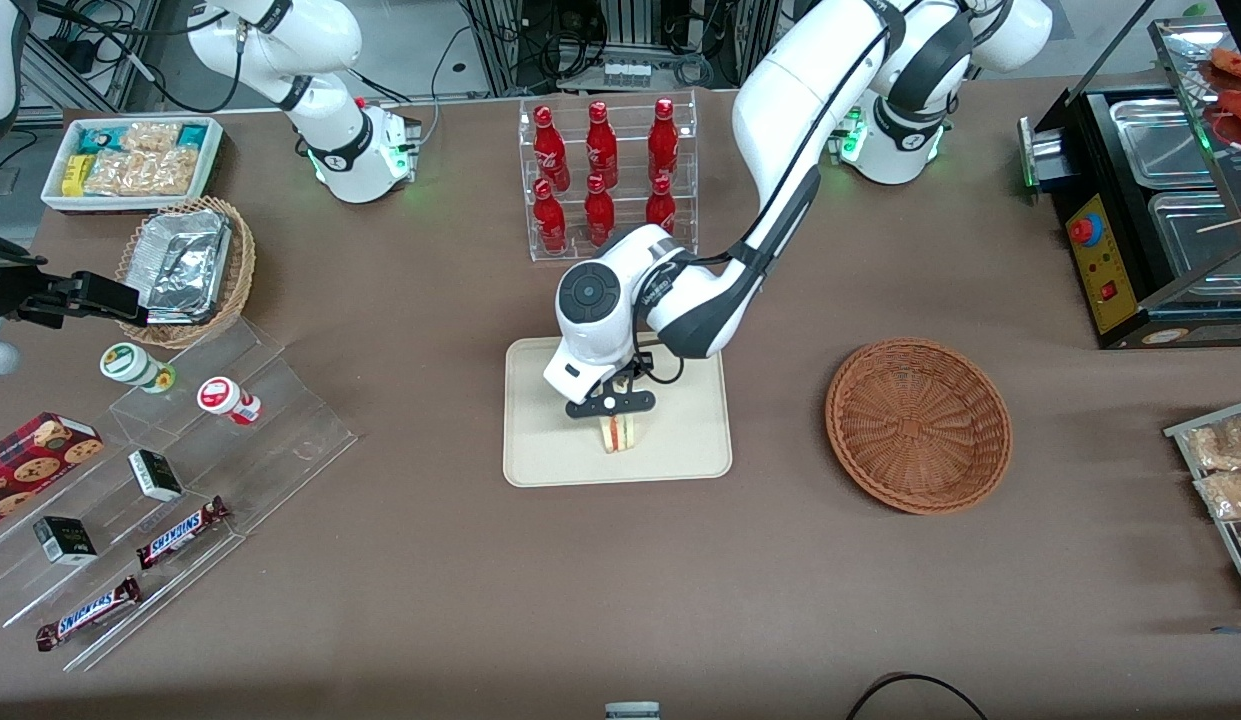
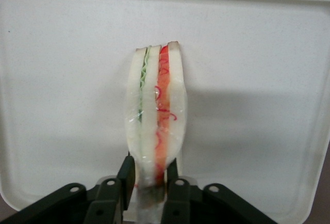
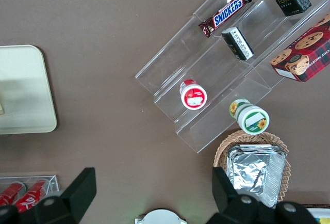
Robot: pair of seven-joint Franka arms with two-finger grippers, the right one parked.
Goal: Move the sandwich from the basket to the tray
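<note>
At the lower left of the front view, two bars (image 1: 183, 532) on a clear stepped stand (image 1: 280, 440) read SNICKERS; the same word shows on a bar in the right wrist view. Print on the small dark boxes (image 1: 156, 474) nearby is too small to read. Upper centre, a clear rack holds red bottles (image 1: 601, 172).

The left arm (image 1: 780, 200) bends down from the upper right of the frame toward the centre, its wrist pointing straight down over the cream tray (image 1: 690, 455). The gripper (image 1: 612, 404) has its jaws closed narrowly on the sandwich (image 1: 618, 432), which stands on edge at the tray, filling layers facing the camera. To the right, the basket (image 1: 918, 425) sits on the brown desk (image 1: 480, 600), well apart from the tray.
</note>
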